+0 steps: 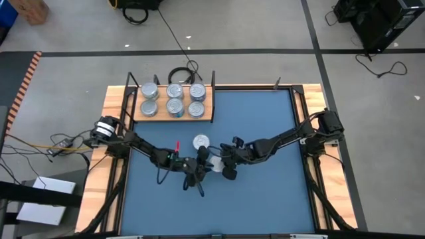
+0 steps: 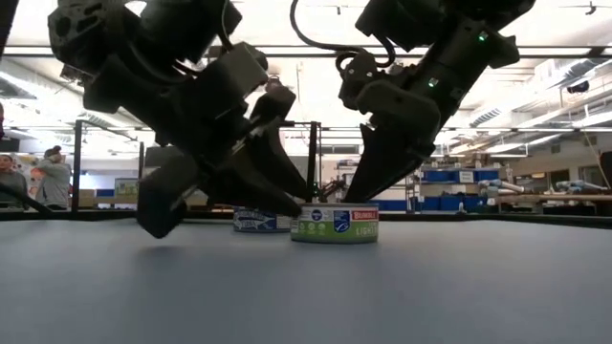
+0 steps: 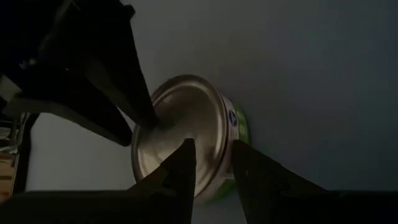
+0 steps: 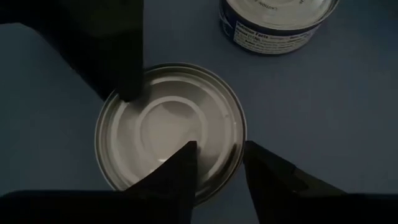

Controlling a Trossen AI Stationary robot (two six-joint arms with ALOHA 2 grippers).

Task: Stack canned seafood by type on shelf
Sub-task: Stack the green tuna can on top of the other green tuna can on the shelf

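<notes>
Green-label tin (image 2: 335, 225) sits mid-mat (image 1: 265, 199), both grippers over it: left gripper (image 3: 212, 163) fingers straddling rim, right gripper (image 4: 219, 163) fingers apart, likely handover. Shelf (image 1: 172, 118) holds six stacked tins.

Landmark: I place everything from the shelf (image 1: 174, 113), at the mat's (image 1: 265, 192) far left edge.
On the shelf: six tins (image 1: 174, 99) in two rows.
Toward me from the shelf: two tins (image 1: 201, 141), both grippers (image 1: 202, 162) meeting over the nearer one (image 2: 335, 225).
</notes>
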